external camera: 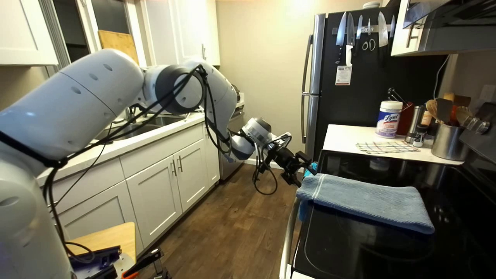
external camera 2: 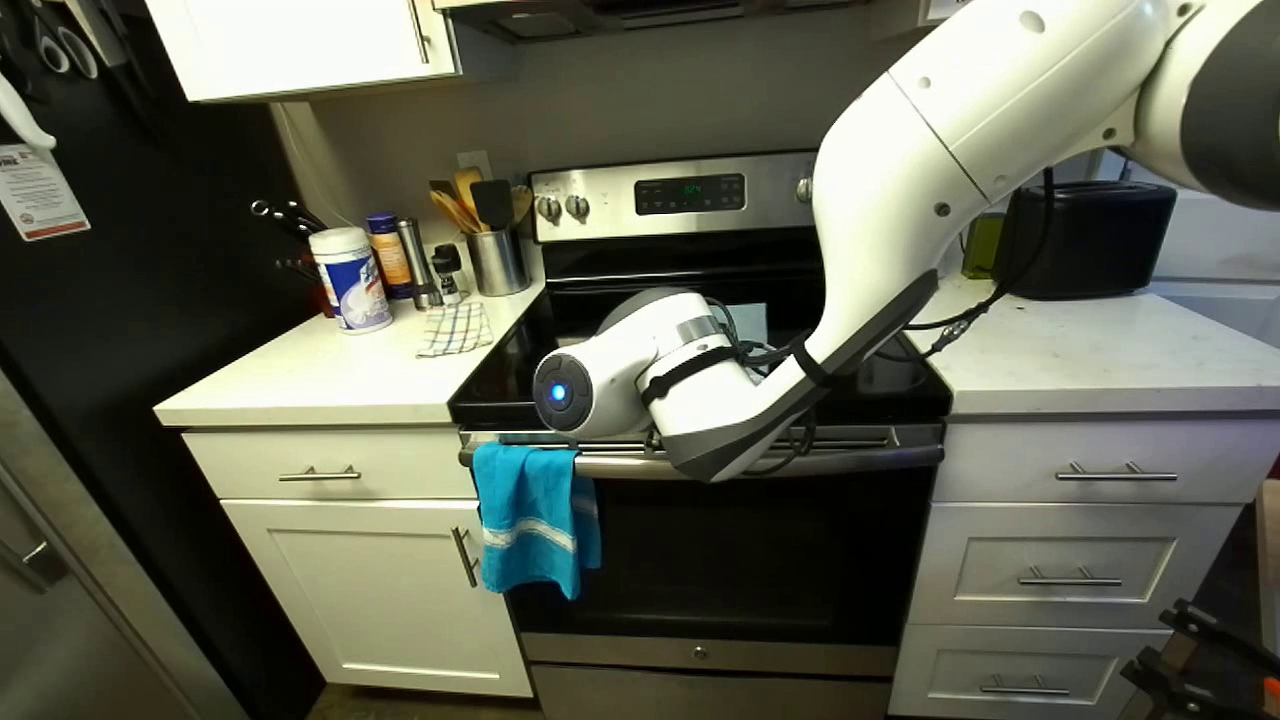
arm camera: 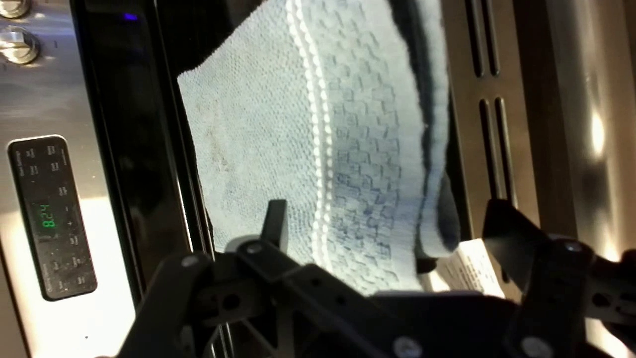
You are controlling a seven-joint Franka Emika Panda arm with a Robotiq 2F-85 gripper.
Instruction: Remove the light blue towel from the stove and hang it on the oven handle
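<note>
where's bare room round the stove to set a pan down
Counter between toaster, stove and drawers looks bare; so does the other counter between fridge, wipes tub and checked cloth. Crowded: behind that cloth, with bottle and utensil pot, and mid-stove, with light blue towel and gripper close by.

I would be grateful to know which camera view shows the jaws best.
The wrist view: it shows the jaws close up, apart, with the light blue towel beyond. In an exterior view they look small and dark near the stove; in an exterior view I cannot make them out behind the arm.
</note>
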